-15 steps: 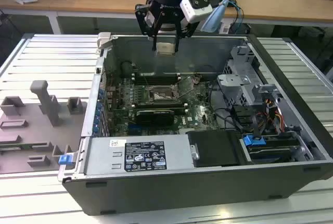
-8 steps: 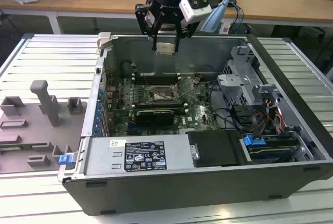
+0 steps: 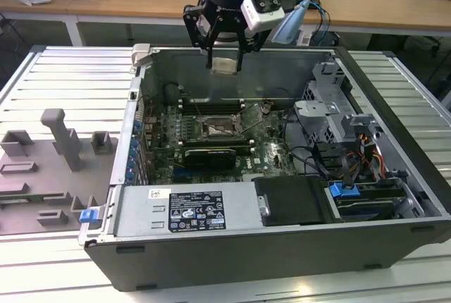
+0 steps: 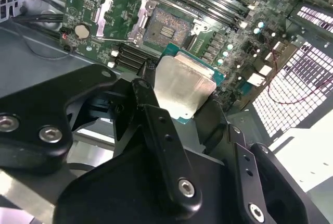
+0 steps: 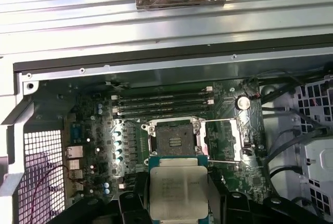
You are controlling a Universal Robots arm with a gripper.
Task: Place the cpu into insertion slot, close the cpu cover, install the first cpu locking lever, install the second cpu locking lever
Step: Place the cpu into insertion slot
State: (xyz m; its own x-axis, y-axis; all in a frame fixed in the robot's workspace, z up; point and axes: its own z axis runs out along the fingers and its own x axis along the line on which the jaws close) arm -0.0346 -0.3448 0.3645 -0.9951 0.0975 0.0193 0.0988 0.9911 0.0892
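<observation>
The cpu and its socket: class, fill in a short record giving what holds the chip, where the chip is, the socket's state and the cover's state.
holder: gripper, shut on the cpu by its edges
cpu position: in the air above the open computer case, metal top facing up, not yet in the socket
insertion slot: empty, inside exposed
cpu cover: swung open, lying beside the slot
work so far: cpu not placed, cover not closed
</observation>
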